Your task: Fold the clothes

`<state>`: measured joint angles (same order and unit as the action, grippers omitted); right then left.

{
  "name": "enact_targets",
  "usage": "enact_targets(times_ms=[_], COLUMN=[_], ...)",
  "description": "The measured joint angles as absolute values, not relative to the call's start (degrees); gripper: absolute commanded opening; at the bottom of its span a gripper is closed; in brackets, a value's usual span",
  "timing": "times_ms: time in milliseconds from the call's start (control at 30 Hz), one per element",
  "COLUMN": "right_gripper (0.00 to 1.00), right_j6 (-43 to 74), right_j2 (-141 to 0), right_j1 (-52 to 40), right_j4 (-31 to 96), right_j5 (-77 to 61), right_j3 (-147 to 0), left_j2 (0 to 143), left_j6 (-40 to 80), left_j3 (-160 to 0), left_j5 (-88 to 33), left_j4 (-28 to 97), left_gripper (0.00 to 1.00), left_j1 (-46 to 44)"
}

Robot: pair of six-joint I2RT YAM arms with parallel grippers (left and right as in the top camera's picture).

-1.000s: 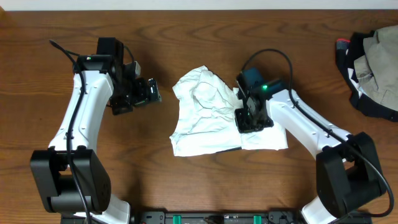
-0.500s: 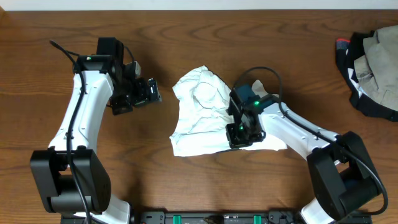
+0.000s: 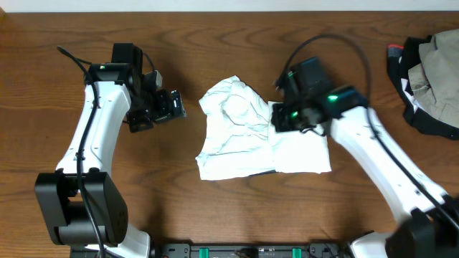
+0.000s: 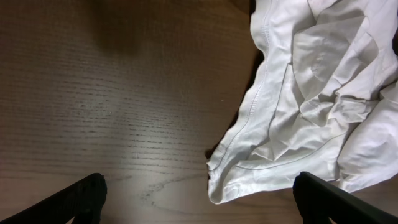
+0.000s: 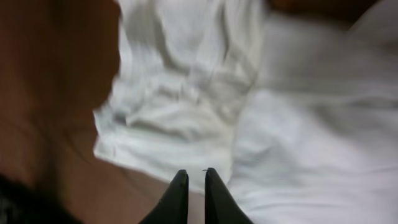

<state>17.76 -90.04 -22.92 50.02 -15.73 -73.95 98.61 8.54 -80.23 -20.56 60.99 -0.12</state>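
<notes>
The clothes (image 3: 240, 132) lie as a wrinkled white garment in the middle of the table, bunched at the upper left and flatter at the lower right. My right gripper (image 3: 275, 120) hovers over its right part, raised off the cloth. In the right wrist view its black fingertips (image 5: 179, 186) stand almost together with only a sliver between them, nothing in it, and the clothes (image 5: 280, 130) blurred beneath. My left gripper (image 3: 179, 106) is left of the garment, wide open and empty. In its wrist view the clothes (image 4: 311, 93) fill the upper right, the hem corner between the spread fingers (image 4: 81, 196).
A heap of dark and tan clothing (image 3: 430, 72) lies at the table's right edge. Bare brown wood (image 3: 215, 29) surrounds the garment on all sides.
My right arm rose off the garment's lower middle and moved toward the top of the picture. The left arm has not moved.
</notes>
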Motion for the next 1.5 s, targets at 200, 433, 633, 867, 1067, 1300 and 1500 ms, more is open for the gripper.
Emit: enact_targets(times_ms=[200, 433, 633, 867, 1067, 1300, 1500], right_gripper=[0.07, 0.04, 0.05, 0.07, 0.17, 0.2, 0.18], right_j6=[17.4, 16.7, 15.6, 14.0, 13.4, 13.0, 13.0], right_j2=[-91.6, -102.1, -110.6, -113.0, -105.8, -88.9, -87.9], right_j1=[-20.2, -20.1, -20.1, -20.1, -20.1, -18.6, -18.6], right_j4=[46.1, 40.1, 32.3, 30.7, 37.1, 50.1, 55.0], right_j5=[-13.9, -13.4, -13.5, -12.0, -7.6, -5.4, -6.3], right_j3=[-73.9, -72.7, -72.5, -72.5, -72.7, -75.8, -73.4], left_j2=[98.6, 98.6, 98.6, 98.6, 98.6, 98.6, 98.6], left_j6=[8.5, 8.5, 8.5, 8.5, 8.5, 8.5, 8.5], left_j3=[-80.2, -80.2, -80.2, -80.2, -80.2, -80.2, -80.2], left_j5=[-20.6, -20.6, -20.6, -20.6, -20.6, -20.6, -20.6], left_j4=[61.0, 61.0, 61.0, 61.0, 61.0, 60.9, 60.4], left_gripper=[0.98, 0.98, 0.98, 0.98, 0.98, 0.98, 0.98], left_j1=[-0.1, -0.1, -0.1, -0.1, -0.1, -0.1, -0.1])
